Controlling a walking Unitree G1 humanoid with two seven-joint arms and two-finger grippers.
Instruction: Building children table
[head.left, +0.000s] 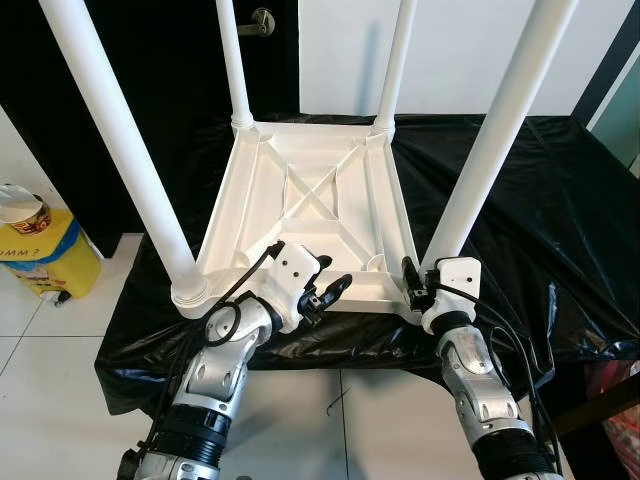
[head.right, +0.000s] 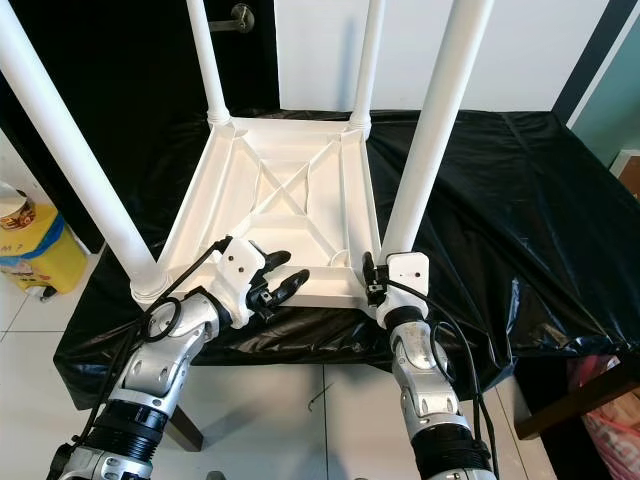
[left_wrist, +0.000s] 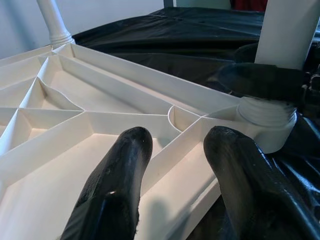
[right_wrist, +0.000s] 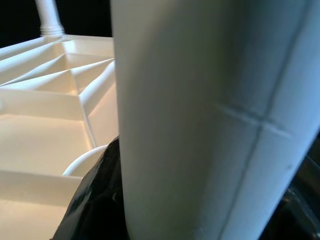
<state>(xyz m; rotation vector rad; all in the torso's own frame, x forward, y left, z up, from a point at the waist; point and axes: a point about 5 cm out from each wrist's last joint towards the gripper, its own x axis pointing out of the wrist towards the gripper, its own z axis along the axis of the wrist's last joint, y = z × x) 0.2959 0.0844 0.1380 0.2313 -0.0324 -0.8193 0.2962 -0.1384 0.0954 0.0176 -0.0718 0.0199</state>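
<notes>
Right tool (head.right: 372, 275) clamped on near-right leg (head.left: 490, 150), presumably seating it in the inverted tabletop (head.left: 310, 200); left tool (head.left: 330, 292), fingers apart, hovers above its rim.

A home interior: pale glossy floor tiles (head.left: 60, 350), a dark door with a metal handle (head.left: 262, 20), white walls (head.left: 450, 50), and a counter draped in black plastic sheeting (head.left: 540, 190).

White table (head.left: 320, 190), black cloth (head.left: 540, 200), yellow bucket (head.left: 50, 255)
</notes>
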